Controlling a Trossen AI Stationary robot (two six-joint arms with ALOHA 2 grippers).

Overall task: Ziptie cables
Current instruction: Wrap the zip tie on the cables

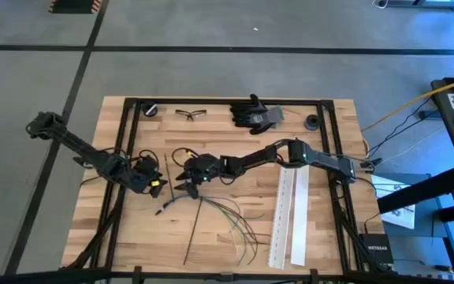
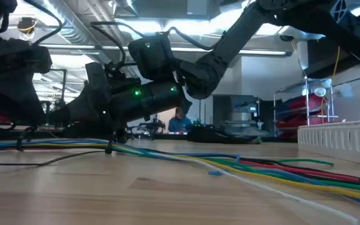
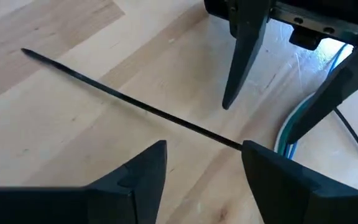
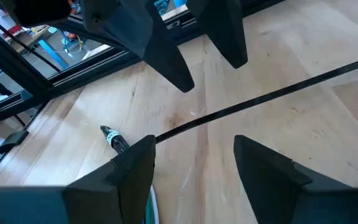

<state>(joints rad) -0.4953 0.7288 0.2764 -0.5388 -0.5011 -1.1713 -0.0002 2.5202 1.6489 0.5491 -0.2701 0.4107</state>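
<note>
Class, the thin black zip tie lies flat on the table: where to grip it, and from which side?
Probably mid-length on the zip tie, from straight above, fingers straddling its width: it lies flat on the table, too thin for a side approach.

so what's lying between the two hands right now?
A thin black zip tie on bare wood, running between the open left hand and open right hand; both wrist views show it. The cables lie beside it.
</note>
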